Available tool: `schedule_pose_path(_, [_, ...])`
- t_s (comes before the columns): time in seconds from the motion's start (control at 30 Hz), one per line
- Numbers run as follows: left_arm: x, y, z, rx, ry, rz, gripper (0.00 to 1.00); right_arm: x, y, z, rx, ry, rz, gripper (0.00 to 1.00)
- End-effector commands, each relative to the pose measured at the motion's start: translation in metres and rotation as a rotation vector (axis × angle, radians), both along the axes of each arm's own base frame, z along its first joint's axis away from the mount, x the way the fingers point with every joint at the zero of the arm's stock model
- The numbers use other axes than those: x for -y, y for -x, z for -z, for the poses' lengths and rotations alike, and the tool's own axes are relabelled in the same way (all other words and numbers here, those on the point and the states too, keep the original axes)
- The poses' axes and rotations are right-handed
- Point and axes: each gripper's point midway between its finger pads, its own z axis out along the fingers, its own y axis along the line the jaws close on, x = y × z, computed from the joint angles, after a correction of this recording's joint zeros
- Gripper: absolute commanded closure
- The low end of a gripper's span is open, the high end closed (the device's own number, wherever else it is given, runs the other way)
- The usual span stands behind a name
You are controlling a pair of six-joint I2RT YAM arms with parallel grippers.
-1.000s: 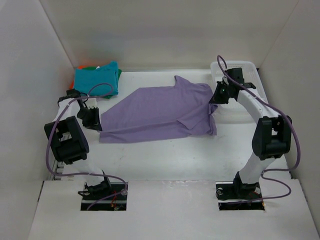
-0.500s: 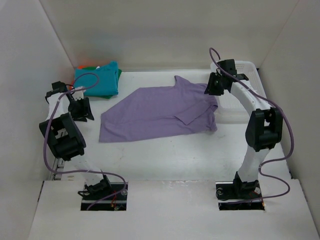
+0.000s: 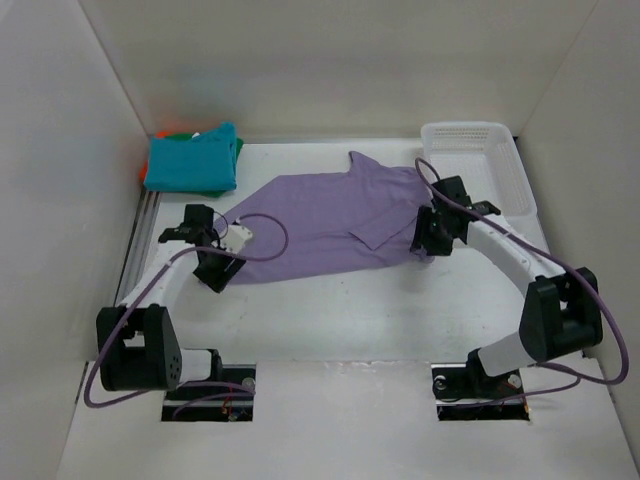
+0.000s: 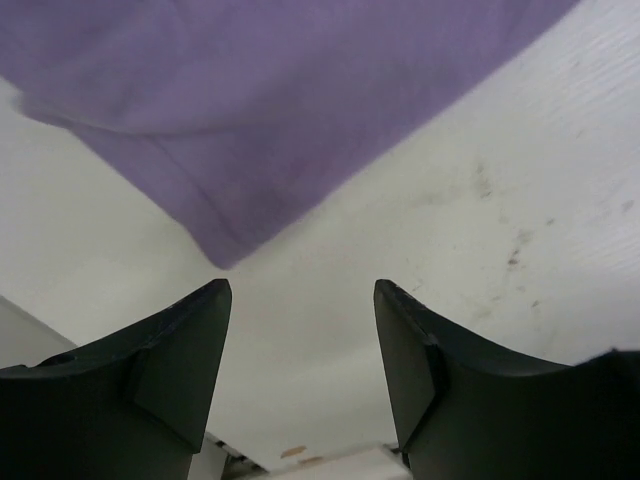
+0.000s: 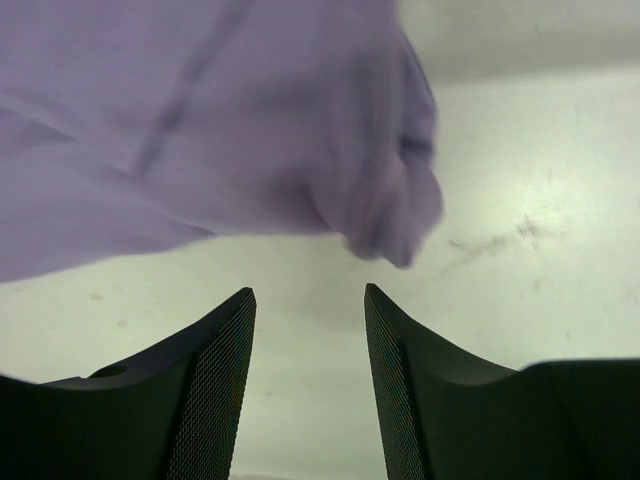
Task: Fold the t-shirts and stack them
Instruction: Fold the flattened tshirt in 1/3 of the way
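Lavender shirt (image 3: 320,225) lies spread flat mid-table (image 3: 350,310). Its long axis runs diagonally from the near-left corner up to the far-right, toward the white mesh basket (image 3: 470,128). One narrow pointed part sticks out toward the far side, and a loose flap lies folded over the right portion. The near-right corner is bunched into a small lump. Left gripper (image 3: 212,272) sits low at the shirt's near-left corner with its jaws apart and nothing between them; its wrist view shows bare tabletop in the gap and the hemmed corner just ahead of the fingertips. Right gripper (image 3: 428,240) is at the bunched near-right corner, jaws likewise spread and empty, with the lump of cloth just beyond the tips. Can't tell whether either set of fingertips touches the table. The other three shirts are stacked folded in the far-left corner, well apart from the lavender one — teal shirt (image 3: 193,158) on top, orange shirt (image 3: 170,133) peeking out behind and left, dark green shirt (image 3: 239,150) showing at the right edge.
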Motion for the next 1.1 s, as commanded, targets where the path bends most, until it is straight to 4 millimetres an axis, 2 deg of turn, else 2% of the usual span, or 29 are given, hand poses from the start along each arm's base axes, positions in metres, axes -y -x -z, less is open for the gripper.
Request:
schedule_pose_path(0.0, [-0.033,-0.019,0.012,0.066,-0.216,0.038,0.42,0.015,0.013,0.018,-0.042,0.050,0.086,0.47])
schedule_pose_path(0.17, [-0.035,-0.041,0.021,0.101,-0.261,0.026,0.42,0.022,0.003,0.035,-0.049,0.079,0.115,0.47])
schedule_pose_path(0.3, [-0.038,-0.047,0.033,0.100,-0.305,0.051,0.42,0.028,-0.003,0.050,-0.074,0.092,0.130,0.48])
schedule_pose_path(0.37, [-0.040,-0.046,0.043,0.077,-0.323,0.059,0.44,0.033,-0.008,0.053,-0.070,0.105,0.144,0.52])
schedule_pose_path(0.43, [-0.040,-0.045,0.051,0.063,-0.327,0.064,0.48,0.040,-0.013,0.054,-0.058,0.120,0.168,0.59])
schedule_pose_path(0.5, [-0.040,-0.046,0.057,0.054,-0.327,0.065,0.57,0.049,-0.016,0.053,-0.051,0.131,0.187,0.72])
schedule_pose_path(0.57, [-0.042,-0.047,0.062,0.045,-0.330,0.064,0.72,0.056,-0.018,0.051,-0.042,0.139,0.203,0.88])
schedule_pose_path(0.63, [-0.047,-0.049,0.062,0.052,-0.338,0.049,0.88,0.059,-0.017,0.047,-0.037,0.146,0.200,0.99])
schedule_pose_path(0.77, [-0.070,-0.048,0.046,0.078,-0.358,0.001,1.00,0.062,0.003,0.042,-0.076,0.168,0.175,1.00])
schedule_pose_path(0.9, [-0.093,-0.033,0.018,0.107,-0.377,-0.020,1.00,0.064,0.044,0.034,-0.139,0.176,0.150,1.00])
schedule_pose_path(1.07, [-0.103,-0.004,0.011,0.050,-0.402,0.002,1.00,0.050,0.094,0.041,-0.279,0.175,0.066,1.00])
